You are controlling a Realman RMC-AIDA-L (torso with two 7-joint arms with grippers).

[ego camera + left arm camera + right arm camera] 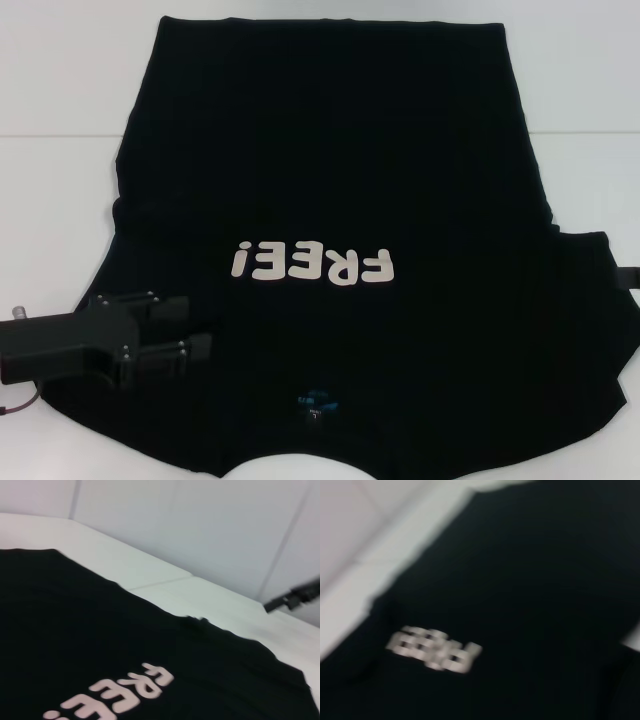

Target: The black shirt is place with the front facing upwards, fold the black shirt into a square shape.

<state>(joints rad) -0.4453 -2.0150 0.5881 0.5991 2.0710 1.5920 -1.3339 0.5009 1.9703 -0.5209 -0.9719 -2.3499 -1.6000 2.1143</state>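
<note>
Flat across the white worktop (pixel 60 70) lay the black shirt (pixel 330 160), print up, while the left gripper (pixel 190 328) held its spread fingers (pixel 170 304) over the shirt's near left shoulder.

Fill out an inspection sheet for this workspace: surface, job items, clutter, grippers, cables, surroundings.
Surface: white table, mostly covered by the shirt.
Job items: black shirt spread flat, unfolded, white lettering up, blue neck label at the near edge.
Clutter: nothing seen.
Grippers: left gripper open, over the shirt's near left part; right gripper only a dark tip at the right edge.
Cables: thin red wire behind the left gripper.
Surroundings: pale wall panels beyond the table.
</note>
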